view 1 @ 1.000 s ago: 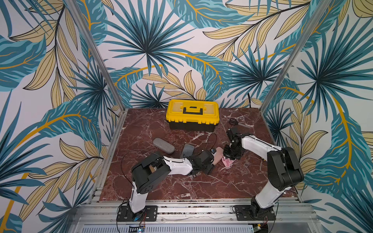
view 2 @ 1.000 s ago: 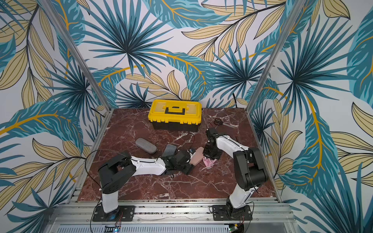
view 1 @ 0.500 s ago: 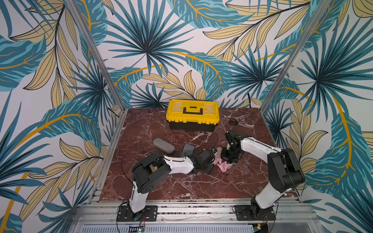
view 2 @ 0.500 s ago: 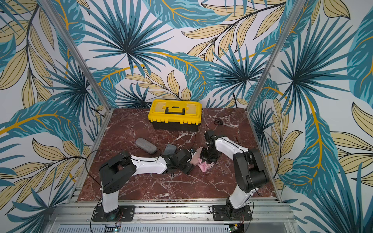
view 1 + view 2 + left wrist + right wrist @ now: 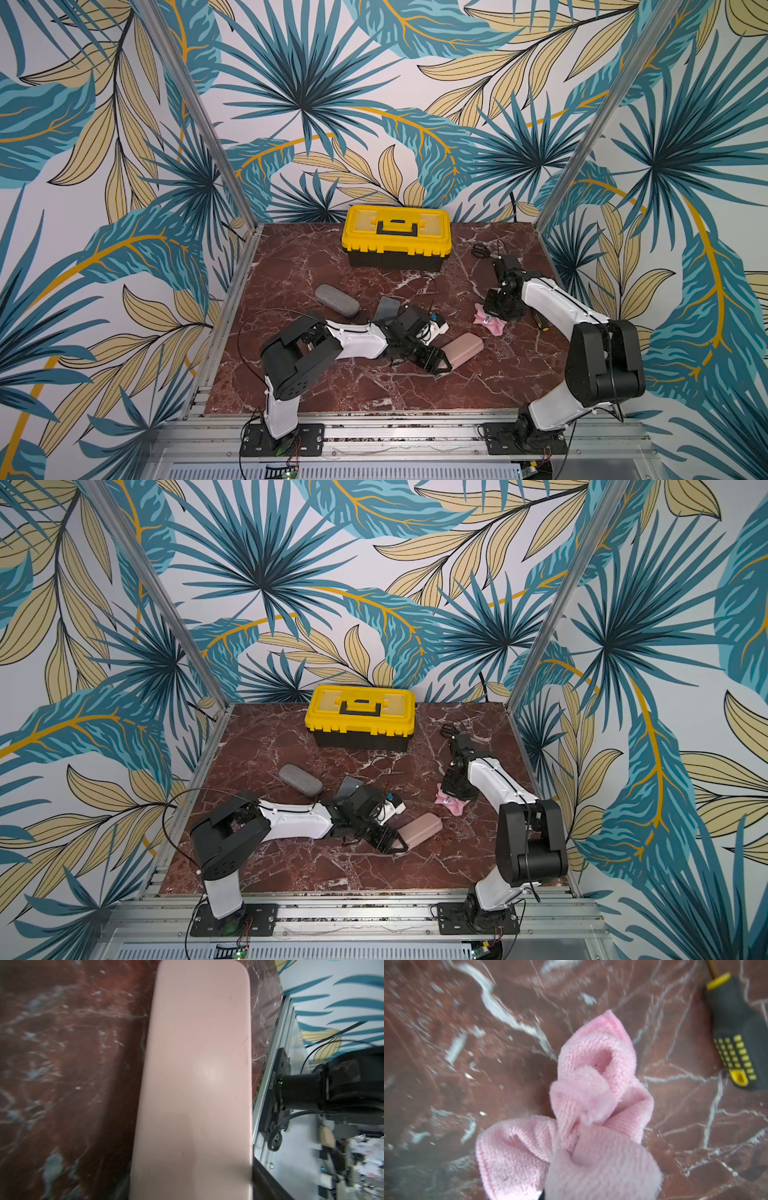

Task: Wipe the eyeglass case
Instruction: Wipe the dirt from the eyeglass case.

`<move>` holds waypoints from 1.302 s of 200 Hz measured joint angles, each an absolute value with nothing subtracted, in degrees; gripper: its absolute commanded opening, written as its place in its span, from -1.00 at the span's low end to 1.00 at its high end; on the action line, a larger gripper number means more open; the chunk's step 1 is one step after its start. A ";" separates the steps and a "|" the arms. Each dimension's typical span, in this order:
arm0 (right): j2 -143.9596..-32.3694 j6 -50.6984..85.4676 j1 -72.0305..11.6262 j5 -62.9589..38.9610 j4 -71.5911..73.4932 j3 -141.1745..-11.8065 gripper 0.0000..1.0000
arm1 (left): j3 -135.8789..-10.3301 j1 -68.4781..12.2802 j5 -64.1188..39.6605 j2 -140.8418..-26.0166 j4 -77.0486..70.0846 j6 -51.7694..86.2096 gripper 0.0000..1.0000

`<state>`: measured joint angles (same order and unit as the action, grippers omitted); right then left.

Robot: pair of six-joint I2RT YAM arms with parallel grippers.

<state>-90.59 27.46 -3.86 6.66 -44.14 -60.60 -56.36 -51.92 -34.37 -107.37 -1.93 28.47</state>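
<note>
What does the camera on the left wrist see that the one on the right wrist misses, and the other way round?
Only the left wrist view shows the pink eyeglass case, running lengthwise through the picture, plus the metal frame rail and the other arm's black base. Only the right wrist view shows the bunched pink cloth and a black-and-yellow screwdriver handle. Both show the red marble tabletop.
</note>
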 measured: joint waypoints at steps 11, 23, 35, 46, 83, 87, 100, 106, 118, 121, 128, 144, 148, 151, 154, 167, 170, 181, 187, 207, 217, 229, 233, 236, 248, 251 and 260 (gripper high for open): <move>-89.30 27.35 -3.86 6.57 -44.97 -58.61 -1.00 | -56.14 -49.69 -36.27 -107.37 -2.13 29.71 -1.00; -88.25 27.40 -3.84 5.54 -45.50 -56.75 -1.00 | -56.12 -47.68 -37.69 -107.42 -2.07 30.74 -1.00; -87.29 27.75 -3.86 3.57 -45.52 -54.87 -1.00 | -56.12 -45.95 -38.68 -107.61 -2.07 31.57 -1.00; -86.41 28.40 -3.86 1.19 -45.19 -53.10 -1.00 | -56.12 -44.73 -39.75 -107.98 -2.07 31.99 -1.00; -85.60 31.40 -3.86 -6.79 -42.11 -50.22 -1.00 | -56.64 -43.64 -42.48 -109.58 -2.04 32.64 -1.00; -85.80 31.79 -3.86 -7.64 -41.41 -50.28 -1.00 | -56.80 -43.64 -42.81 -109.82 -1.93 32.69 -1.00; -87.18 33.54 -3.88 -10.87 -38.04 -50.70 -1.00 | -57.52 -43.46 -43.68 -110.32 -1.17 32.86 -1.00; -88.12 34.54 -3.97 -12.27 -36.14 -50.81 -1.00 | -57.80 -43.38 -44.03 -110.52 -0.82 32.84 -1.00; -90.13 36.45 -4.60 -14.44 -32.62 -50.85 -1.00 | -58.33 -43.20 -44.75 -110.93 -0.14 32.84 -1.00; -90.56 36.84 -4.78 -14.85 -31.94 -50.83 -1.00 | -58.41 -43.16 -44.91 -110.98 -0.05 32.84 -1.00; -91.37 38.02 -5.65 -15.86 -29.91 -50.35 -1.00 | -58.59 -43.07 -45.17 -111.11 0.19 32.84 -1.00; -90.91 41.30 -8.82 -17.52 -24.73 -47.31 -1.00 | -59.20 -42.83 -45.34 -111.42 0.84 33.30 -1.00; -90.35 42.17 -9.69 -17.96 -23.22 -46.26 -1.00 | -59.35 -42.68 -45.21 -111.44 0.99 33.58 -1.00; -89.69 43.18 -10.70 -18.26 -21.71 -45.28 -1.00 | -59.44 -42.54 -45.10 -111.46 1.17 33.76 -1.00; -89.21 43.75 -11.40 -18.63 -20.75 -44.45 -1.00 | -59.55 -42.35 -45.01 -111.46 1.34 33.98 -1.00; -86.28 47.72 -16.08 -20.36 -15.90 -40.12 -1.00 | -59.90 -41.74 -44.73 -111.50 1.78 34.13 -1.00; -85.43 48.99 -17.61 -20.93 -14.76 -38.92 -1.00 | -60.01 -41.58 -44.71 -111.55 1.83 34.06 -1.00; -82.98 52.14 -21.78 -22.52 -11.53 -35.44 -1.00 | -60.16 -41.10 -44.69 -111.66 1.96 33.85 -1.00; -81.67 54.04 -23.73 -22.94 -9.67 -33.74 -1.00 | -60.25 -41.01 -44.73 -111.68 2.13 33.85 -1.00; -79.81 57.93 -25.56 -24.32 -6.70 -31.42 -1.00 | -60.40 -40.99 -44.69 -111.72 2.46 33.58 -1.00; -80.20 58.08 -25.52 -24.43 -7.03 -31.88 -1.00 | -60.47 -40.95 -44.80 -111.77 2.52 33.58 -1.00; -82.11 57.34 -24.73 -24.47 -8.38 -34.06 -1.00 | -60.64 -40.77 -44.23 -111.77 2.48 33.74 -1.00; -83.11 56.97 -24.25 -24.71 -8.95 -35.14 -1.00 | -60.75 -40.64 -43.88 -111.77 2.42 33.87 -1.00; -83.94 56.69 -23.79 -24.71 -9.21 -35.86 -1.00 | -60.82 -40.58 -43.57 -111.77 2.39 33.95 -1.00; -87.39 55.05 -21.34 -24.88 -10.24 -39.16 -1.00 | -60.90 -40.21 -42.74 -111.77 2.13 34.46 -1.00; -88.23 54.46 -20.56 -24.82 -10.70 -40.03 -1.00 | -60.90 -40.14 -42.63 -111.77 2.11 34.52 -1.00; -90.45 52.75 -18.22 -23.94 -12.08 -43.03 -1.00 | -60.88 -40.10 -42.41 -111.77 1.78 35.05 -1.00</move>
